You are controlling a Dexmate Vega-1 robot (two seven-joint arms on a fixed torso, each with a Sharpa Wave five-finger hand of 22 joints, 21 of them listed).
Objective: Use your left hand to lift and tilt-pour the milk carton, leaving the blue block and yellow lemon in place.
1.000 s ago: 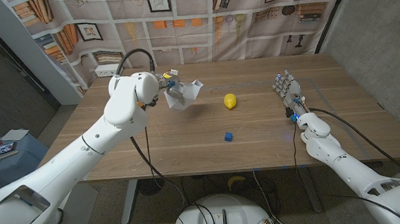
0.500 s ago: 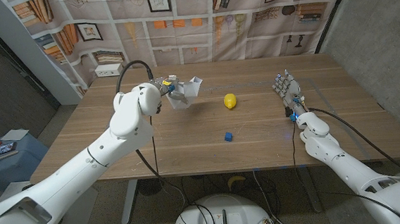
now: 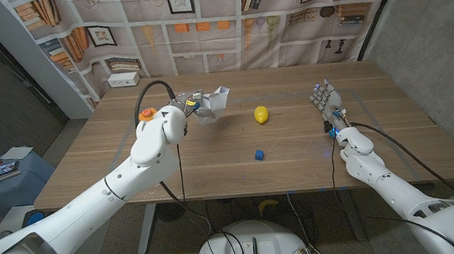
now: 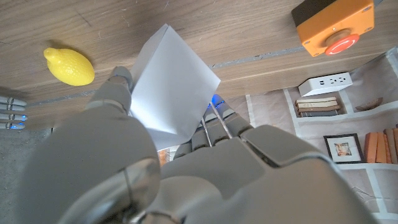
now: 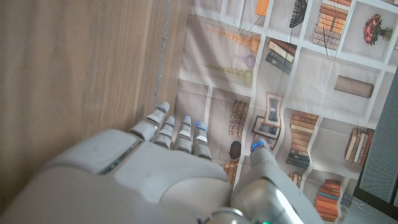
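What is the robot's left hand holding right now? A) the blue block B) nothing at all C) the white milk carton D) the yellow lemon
C: the left hand grips the white milk carton, while the lemon and the blue block lie on the table.

text: none legible | labels: none | numbers: none

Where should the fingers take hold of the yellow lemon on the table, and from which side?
Across its rounded middle, coming from above: the lemon lies on its side on the table, nothing close beside it, and its ends taper to points that would slip.
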